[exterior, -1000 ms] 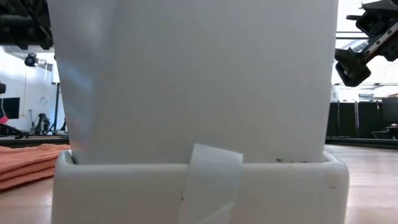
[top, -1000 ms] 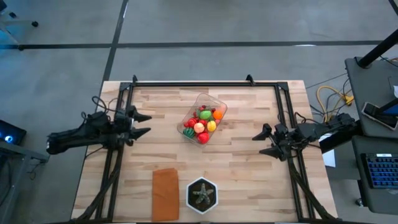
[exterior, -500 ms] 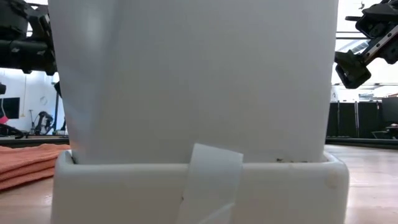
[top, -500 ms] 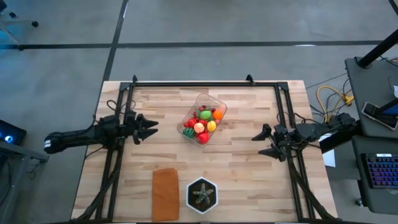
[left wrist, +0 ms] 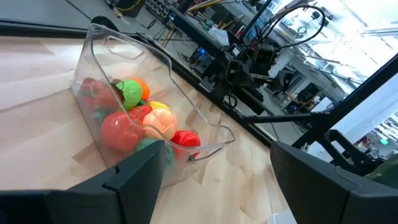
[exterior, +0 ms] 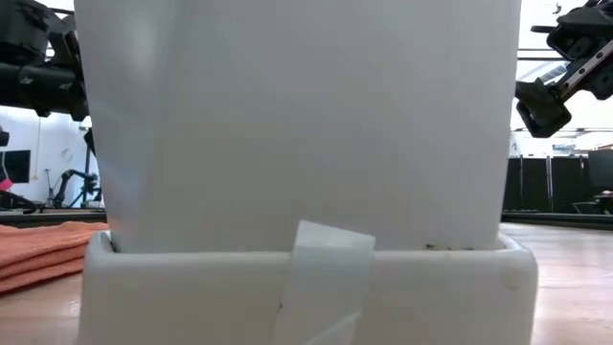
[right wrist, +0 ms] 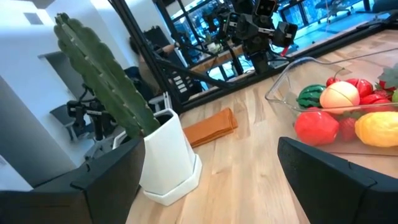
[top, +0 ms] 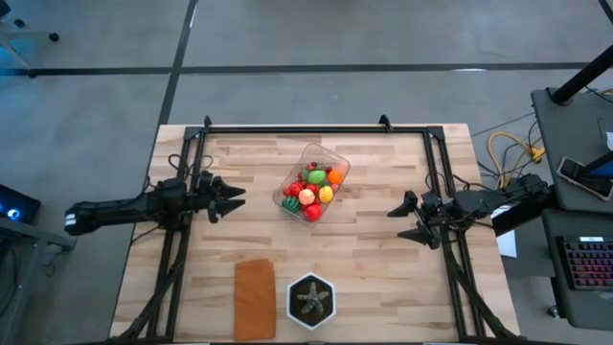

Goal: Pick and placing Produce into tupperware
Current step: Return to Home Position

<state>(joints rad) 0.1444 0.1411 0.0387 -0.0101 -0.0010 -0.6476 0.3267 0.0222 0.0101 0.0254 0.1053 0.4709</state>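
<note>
On the light wooden table [top: 383,172] I have the left gripper [top: 233,198] hanging near the left edge and the right gripper [top: 397,223] near the right edge, the left jaws part open, the right jaws spread wide, and both empty. The clear rectangular plastic container [top: 324,155] sits mid-table between them, apart from both. The flat orange-brown cloth [top: 254,297] and the white hexagonal pot with a green cactus [top: 311,300] sit at the front edge, the pot blocking my low camera. The small toy fruits and vegetables [top: 311,192] are piled inside the container.
</note>
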